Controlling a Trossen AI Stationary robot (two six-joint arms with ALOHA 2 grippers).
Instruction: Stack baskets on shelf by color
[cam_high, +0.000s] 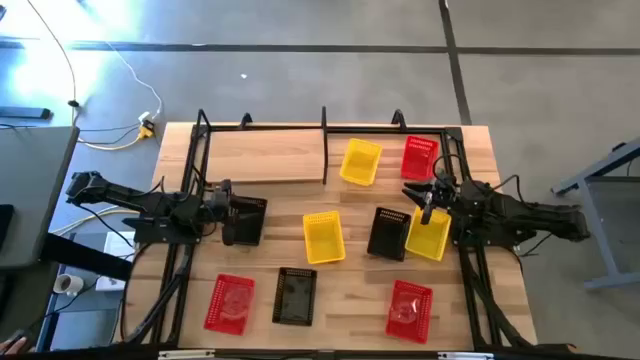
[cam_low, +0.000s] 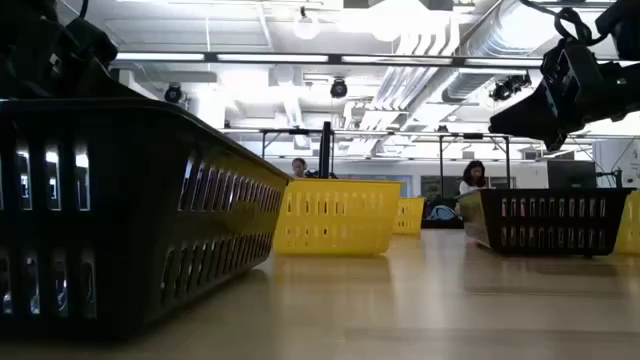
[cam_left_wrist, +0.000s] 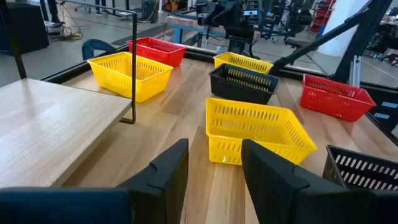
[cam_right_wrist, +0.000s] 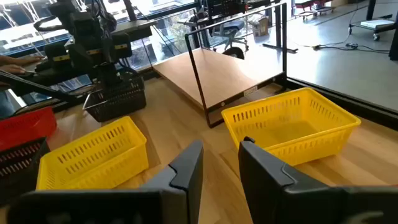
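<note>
The shelf (cam_high: 265, 155), a pale plank in black tubing, runs along the table's far edge. Red, yellow and black baskets stand about the table. My left gripper (cam_high: 236, 212) is at the left, over a black basket (cam_high: 250, 225) that rests on the table. Its fingers (cam_left_wrist: 214, 149) are open, point toward the right edge and have nothing between them. My right gripper (cam_high: 425, 195) is raised at the right, between a red basket (cam_high: 420, 157) and a yellow basket (cam_high: 428, 235). It is open (cam_right_wrist: 221, 149) and empty, and faces another yellow basket (cam_right_wrist: 292, 127) beside the shelf.
A yellow basket (cam_high: 322, 238) and a black basket (cam_high: 388, 232) stand mid-table. Along the near edge are a red basket (cam_high: 230, 302), a black one (cam_high: 295, 296) and another red one (cam_high: 410, 310). A black upright post (cam_high: 325, 150) ends the shelf plank. People show in the room beyond.
</note>
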